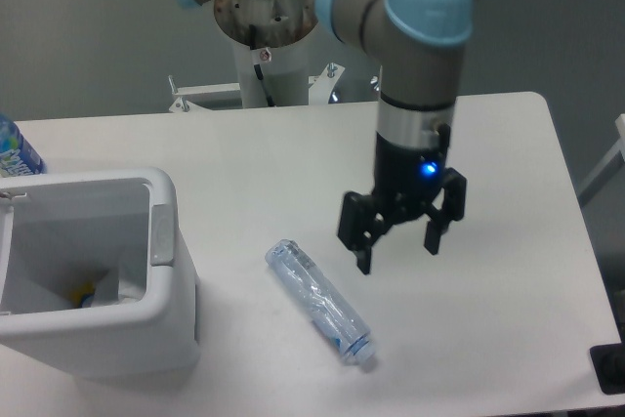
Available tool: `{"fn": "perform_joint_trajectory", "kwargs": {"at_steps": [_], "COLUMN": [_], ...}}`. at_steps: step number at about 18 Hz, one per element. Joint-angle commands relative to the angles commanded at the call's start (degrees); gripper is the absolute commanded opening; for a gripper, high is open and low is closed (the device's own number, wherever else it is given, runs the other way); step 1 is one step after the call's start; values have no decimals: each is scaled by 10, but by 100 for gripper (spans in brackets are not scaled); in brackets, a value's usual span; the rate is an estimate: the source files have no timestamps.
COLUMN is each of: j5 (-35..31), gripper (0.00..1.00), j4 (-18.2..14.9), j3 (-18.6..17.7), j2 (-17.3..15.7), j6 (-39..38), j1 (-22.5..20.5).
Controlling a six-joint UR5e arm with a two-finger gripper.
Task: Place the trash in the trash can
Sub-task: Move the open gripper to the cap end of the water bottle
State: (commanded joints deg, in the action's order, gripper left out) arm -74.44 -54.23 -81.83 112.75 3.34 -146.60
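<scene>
A crushed clear bluish plastic bottle [320, 302], part of the trash, lies flat on the white table, slanting from upper left to lower right with its cap end at the lower right. My gripper [398, 254] hangs open and empty above the table, just right of the bottle and apart from it. The trash can [161, 231], a white rectangular bin with a thick rim, stands at the left front. Inside it something white and a bit of yellow show at the bottom [90, 292].
An upright bottle with a blue patterned label [15, 151] peeks in at the left edge behind the bin. The robot's base column [266, 46] stands behind the table's far edge. A dark object [609, 368] sits at the lower right corner.
</scene>
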Motion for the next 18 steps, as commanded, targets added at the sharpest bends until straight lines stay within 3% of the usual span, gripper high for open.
{"fn": "perform_joint_trajectory", "kwargs": {"at_steps": [9,13,18], "j5": [-15,-19,-89], "gripper": [100,100,100], "j4": [33,33,34], "j3": [16,10,18], "j2": [88,109,135], "j6": [2,1,-34], "j1": [1,5,26]}}
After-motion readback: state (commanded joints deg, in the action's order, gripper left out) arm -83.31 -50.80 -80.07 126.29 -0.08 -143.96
